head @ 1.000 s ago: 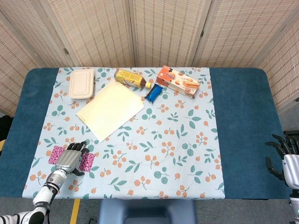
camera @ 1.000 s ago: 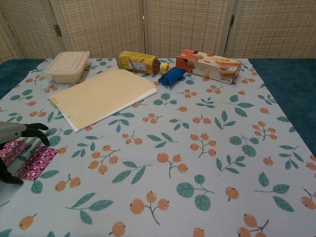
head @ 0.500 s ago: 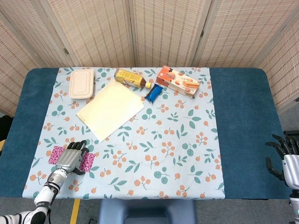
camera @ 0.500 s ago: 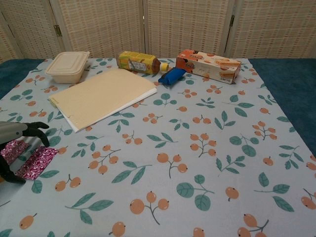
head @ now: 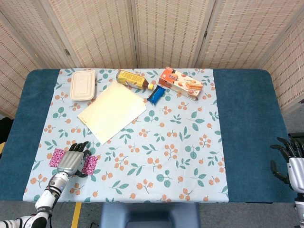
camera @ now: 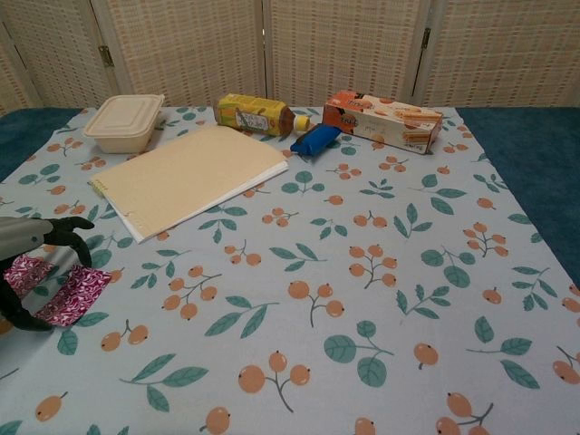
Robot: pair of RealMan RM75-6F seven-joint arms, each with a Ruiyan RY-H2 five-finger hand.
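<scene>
The left hand (head: 72, 162) is arching its curled fingers (camera: 76, 227) over a flat magenta patterned packet (camera: 71, 295); the right hand (head: 290, 161) is hanging with fingers apart, holding nothing, beside the worktop (head: 247, 123).

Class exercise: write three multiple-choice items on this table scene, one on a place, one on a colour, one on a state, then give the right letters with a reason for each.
1. Where does the blue packet lie?
A. between bottle and biscuit box
B. on the notepad
C. by the pink packet

2. What colour is the lidded food container?
A. green
B. beige
C. red

3. How does the bottle stand?
A. upright
B. on its side
C. upside down in a cup

Answers: 1 A, it lies between the bottle and the biscuit box. 2 B, the lid is beige. 3 B, its length rests on the cloth.
</scene>
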